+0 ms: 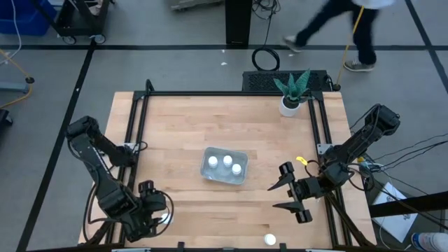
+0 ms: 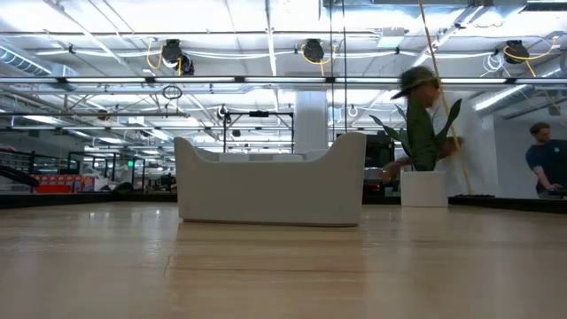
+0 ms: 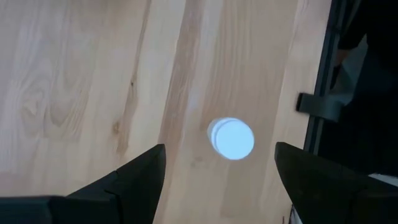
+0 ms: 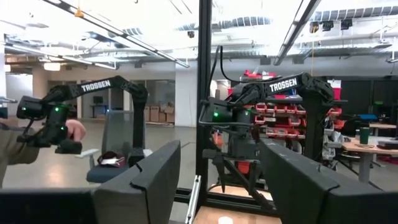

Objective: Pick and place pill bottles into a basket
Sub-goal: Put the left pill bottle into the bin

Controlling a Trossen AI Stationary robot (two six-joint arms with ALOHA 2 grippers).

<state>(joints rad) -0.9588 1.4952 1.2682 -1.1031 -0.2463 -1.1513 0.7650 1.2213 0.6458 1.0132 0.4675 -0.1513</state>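
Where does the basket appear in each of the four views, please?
High view: the basket lies near the middle of the picture, with three pill bottles inside.
Low view: the basket is in the centre, side-on.
Left wrist view: not in it.
Right wrist view: not in it.
Shared landmark: the potted plant, behind the basket, to its right.

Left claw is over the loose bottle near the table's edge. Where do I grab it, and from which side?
Take the pill bottle by its round side wall just below the cap, coming straight down from above. It stands upright with its cap facing the wrist camera, in line between the left claw's open fingers, and bare table surrounds it, so both fingers can drop past its sides.
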